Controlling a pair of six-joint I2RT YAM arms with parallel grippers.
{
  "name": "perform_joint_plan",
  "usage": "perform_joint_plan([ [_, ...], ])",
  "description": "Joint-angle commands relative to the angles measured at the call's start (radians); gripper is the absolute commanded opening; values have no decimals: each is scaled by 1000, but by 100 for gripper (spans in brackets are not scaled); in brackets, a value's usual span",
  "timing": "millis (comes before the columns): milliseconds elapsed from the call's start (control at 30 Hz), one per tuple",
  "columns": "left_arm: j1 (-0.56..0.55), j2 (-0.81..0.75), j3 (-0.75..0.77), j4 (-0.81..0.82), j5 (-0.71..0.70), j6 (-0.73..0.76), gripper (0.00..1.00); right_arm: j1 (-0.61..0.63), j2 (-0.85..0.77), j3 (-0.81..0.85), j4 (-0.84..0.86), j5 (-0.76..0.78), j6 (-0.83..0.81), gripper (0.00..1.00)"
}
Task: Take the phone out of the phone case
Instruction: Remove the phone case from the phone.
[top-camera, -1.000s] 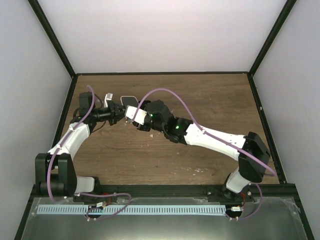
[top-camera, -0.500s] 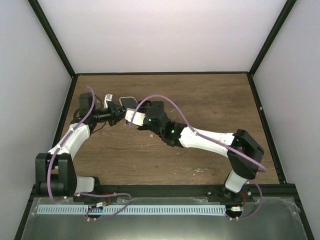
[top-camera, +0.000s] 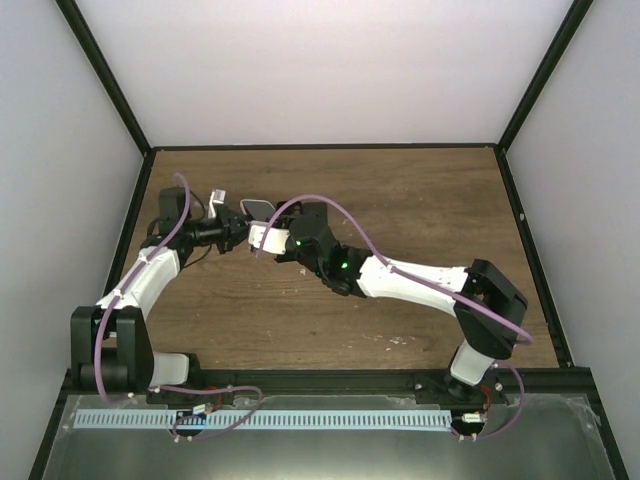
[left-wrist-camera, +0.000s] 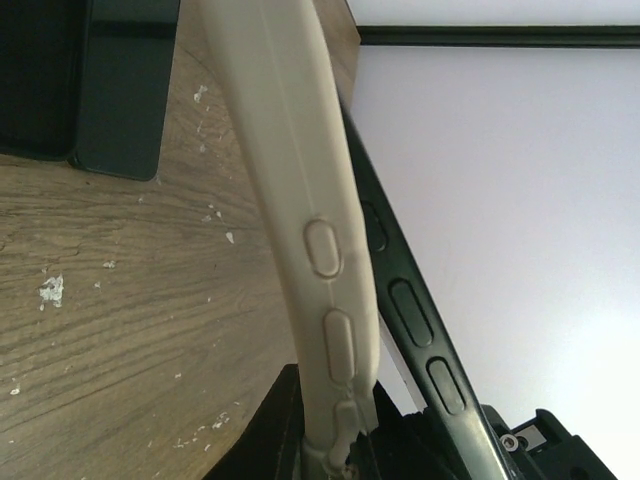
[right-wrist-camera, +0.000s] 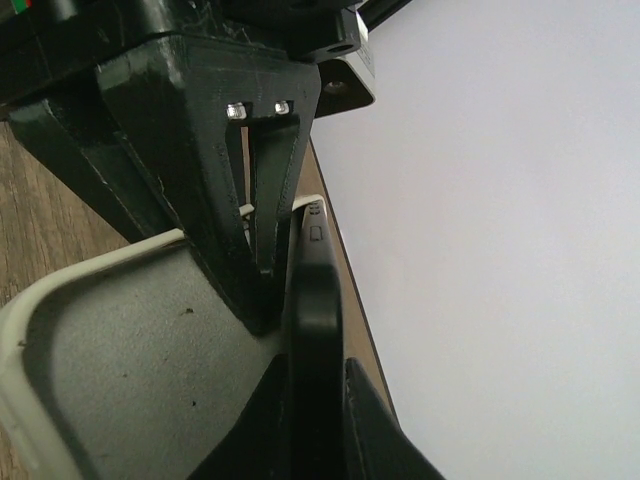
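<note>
The cream phone case (left-wrist-camera: 300, 180) stands on edge above the wooden table, and my left gripper (left-wrist-camera: 335, 425) is shut on its lower end. The black phone (left-wrist-camera: 405, 300) runs beside the case, angled away from it. In the right wrist view my right gripper (right-wrist-camera: 318, 400) is shut on the black phone's edge (right-wrist-camera: 315, 300). The case's grey inside (right-wrist-camera: 120, 350) lies open to the left, with the left gripper's fingers (right-wrist-camera: 255, 190) on it. From above, phone and case (top-camera: 258, 207) sit between the left gripper (top-camera: 237, 226) and right gripper (top-camera: 264, 240) at the back left.
The brown wooden table (top-camera: 400, 200) has a black frame and white walls on three sides. A purple cable (top-camera: 330, 205) loops over the right arm. A dark slab (left-wrist-camera: 100, 80) shows at the top left of the left wrist view.
My right arm has moved left, bringing its gripper closer to the left gripper and the phone. The left arm has barely moved.
</note>
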Motion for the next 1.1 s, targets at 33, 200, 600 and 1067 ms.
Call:
perform_joint_plan([
  [33,-2,-20,1,15,20,72,0,8,-48,42,45,19,14,1],
  [200,-2,-35,-17,-8,-7,103,0,6,-64,59,74,40,-28,1],
  [600,-2,-40,-24,-20,-33,124,0,-30,-86,152,75,63,-57,1],
  [1067,-2,-70,-14,-55,-87,273,0,-133,-121,294,-87,8,73,1],
])
